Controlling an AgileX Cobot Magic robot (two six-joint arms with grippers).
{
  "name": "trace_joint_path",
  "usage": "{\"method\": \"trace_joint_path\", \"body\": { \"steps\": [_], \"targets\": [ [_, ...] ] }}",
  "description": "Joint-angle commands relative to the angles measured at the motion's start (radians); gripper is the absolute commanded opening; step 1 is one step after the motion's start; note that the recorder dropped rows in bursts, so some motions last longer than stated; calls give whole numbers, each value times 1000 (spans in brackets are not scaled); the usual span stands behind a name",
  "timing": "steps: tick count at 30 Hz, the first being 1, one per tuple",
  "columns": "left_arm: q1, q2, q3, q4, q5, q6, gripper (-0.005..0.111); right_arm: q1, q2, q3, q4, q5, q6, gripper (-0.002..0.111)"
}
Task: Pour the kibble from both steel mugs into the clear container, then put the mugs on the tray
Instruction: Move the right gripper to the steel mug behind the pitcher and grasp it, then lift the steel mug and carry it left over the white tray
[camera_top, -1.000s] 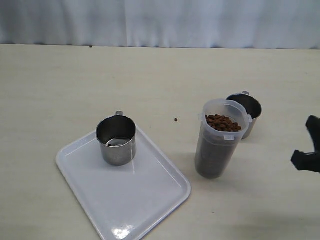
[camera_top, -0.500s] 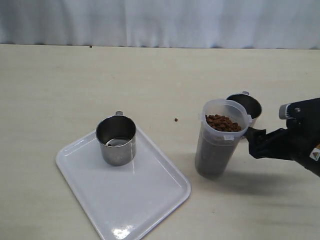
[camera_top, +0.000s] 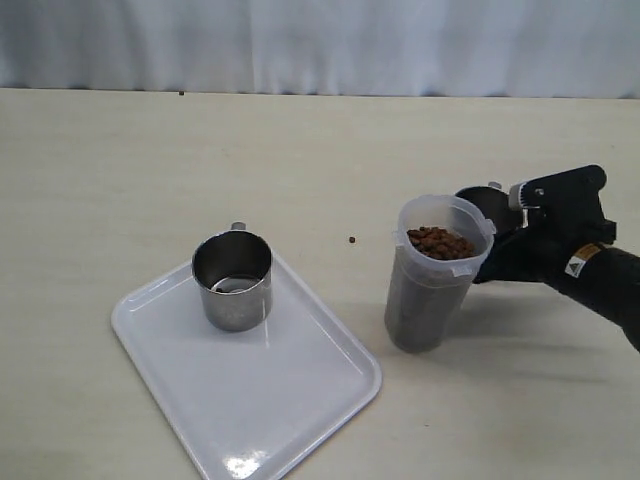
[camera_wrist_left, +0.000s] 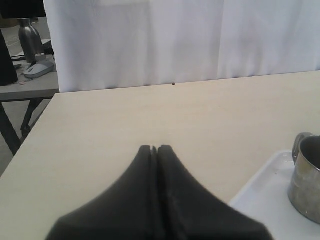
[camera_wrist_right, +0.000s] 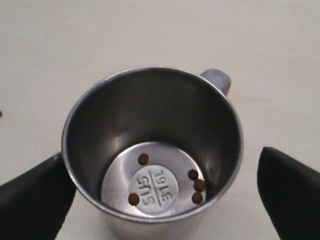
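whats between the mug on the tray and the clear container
In the exterior view, just the tray rim and bare table; a lone kibble pellet lies slightly beyond that line.

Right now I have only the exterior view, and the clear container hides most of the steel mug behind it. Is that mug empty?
Observer: Nearly. The right wrist view looks straight into the far mug: five pellets lie on its bottom.
Operator: Have the jaws closed on it?
Observer: No. The right gripper is open, with a finger on either side of the mug, and one shows a clear gap to the wall.
Operator: And the other arm, outside my frame?
Observer: The left gripper is shut, above the table beside the tray that carries the other mug.
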Motion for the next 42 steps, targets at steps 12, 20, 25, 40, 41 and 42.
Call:
{"method": "trace_joint_path", "body": {
  "steps": [12, 20, 25, 40, 41, 42],
  "targets": [
    [2, -3, 2, 2, -9, 1, 0, 2, 120, -122, 96, -9, -6, 27],
    [2, -3, 2, 2, -14, 1, 0, 2, -179, 87, 469, -162, -267, 5],
    [2, -3, 2, 2, -17, 1, 0, 4, -635, 287, 204, -173, -149, 5],
    [2, -3, 2, 2, -17, 1, 0, 316, -840, 101, -974, -65, 852, 5],
    [2, -3, 2, 2, -17, 1, 0, 444, -807, 71, -920, 77, 816, 5],
    [2, -3, 2, 2, -17, 1, 0, 576, -769, 38, -823, 249, 754, 5]
  ]
}}
